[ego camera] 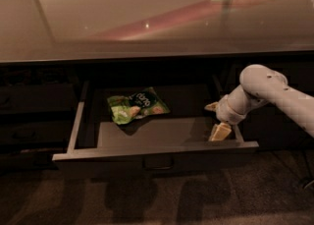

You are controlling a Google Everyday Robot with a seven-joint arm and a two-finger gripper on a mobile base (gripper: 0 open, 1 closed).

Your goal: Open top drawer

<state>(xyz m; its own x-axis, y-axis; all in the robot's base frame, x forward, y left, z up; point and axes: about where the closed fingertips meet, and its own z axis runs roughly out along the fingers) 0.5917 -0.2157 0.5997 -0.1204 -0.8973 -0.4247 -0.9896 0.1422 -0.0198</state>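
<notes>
While the task asks only for opening, it looks all but done.

One glossy beige bench [147,17] fills the upper half of the view, from 9 o'clock round to 3 o'clock. Below it runs one dark cabinet front [34,116], with shut drawer fronts at 9 o'clock too dim to count. A strip of brown carpeted floor [147,199] lies at 6 o'clock.

The top drawer [157,148], a wide dark grey tray with thin side walls and a flat front, is the only one open. It sits at the centre of the view and stands well out from under the bench edge, its whole floor showing. I judge that little or no travel is left, though the rear stop is hidden, so I cannot say it is fully out.

One white robot arm [274,91] reaches in from 3 o'clock. One crumpled green snack bag [137,106] lies in the tray at 10 o'clock from its middle, touching nothing else.

One claw [216,119] hangs inside the drawer at its 3 o'clock end, just beside the right wall and near the front panel. Its two pale tips are spread apart and grip nothing. One small loop handle [157,163] sits centred on the front at 6 o'clock, well apart from the claw. What remains, in my judgement, is withdrawing the arm.
</notes>
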